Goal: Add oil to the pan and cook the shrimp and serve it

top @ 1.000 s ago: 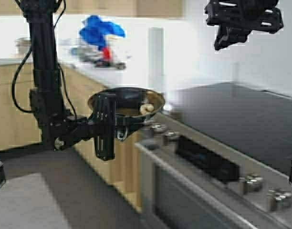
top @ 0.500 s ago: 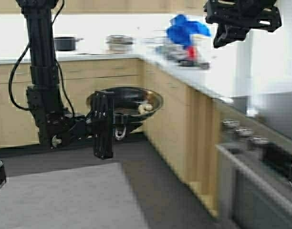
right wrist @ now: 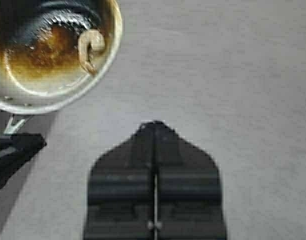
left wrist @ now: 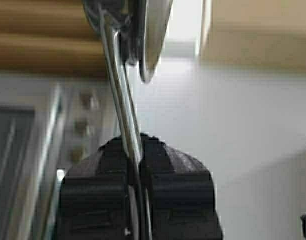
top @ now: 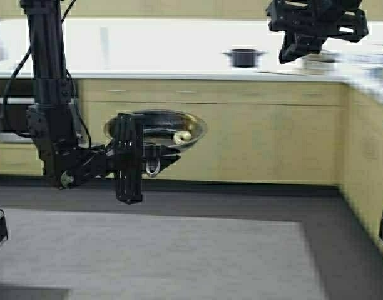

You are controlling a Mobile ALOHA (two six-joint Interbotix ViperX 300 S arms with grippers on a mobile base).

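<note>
The left gripper is clamped on the short metal handle of the pan, holding it in the air just beyond its fingertips, above the grey floor. 1 curled shrimp lies inside the pan near the right-hand rim. The right gripper is pressed closed and empty, raised well above the pan.

No writing, label, brand, number or sign can be read anywhere in these views (the stove knobs in the left wrist view are too blurred to show any markings). The pan, the cabinets and the counter carry no legible marks.
</note>
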